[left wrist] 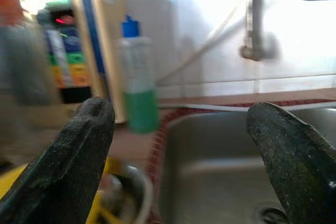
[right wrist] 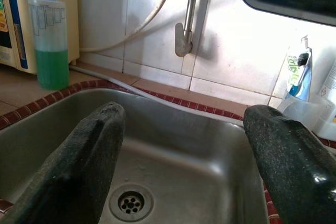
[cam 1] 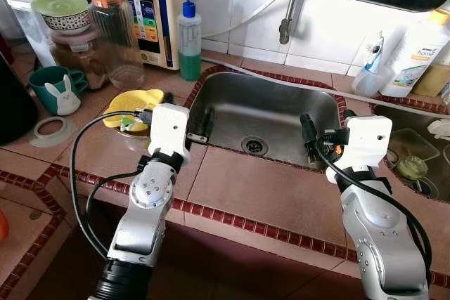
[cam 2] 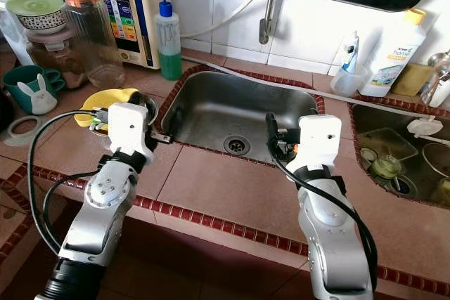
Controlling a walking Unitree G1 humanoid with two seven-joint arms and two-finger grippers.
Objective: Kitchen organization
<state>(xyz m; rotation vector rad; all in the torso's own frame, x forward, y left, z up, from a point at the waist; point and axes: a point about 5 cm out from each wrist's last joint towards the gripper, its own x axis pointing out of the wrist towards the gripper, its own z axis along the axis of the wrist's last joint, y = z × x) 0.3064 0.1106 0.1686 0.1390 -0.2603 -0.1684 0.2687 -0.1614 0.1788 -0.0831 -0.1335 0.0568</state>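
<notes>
Steel sink (cam 1: pixel 281 114) btwn open grippers.

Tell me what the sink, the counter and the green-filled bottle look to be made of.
Sink: brushed stainless steel, likely; grey with dull reflections. Counter: glazed terracotta-coloured tile, grout lines, dark red border. Bottle: clear plastic probably, green liquid showing through, blue cap.
</notes>
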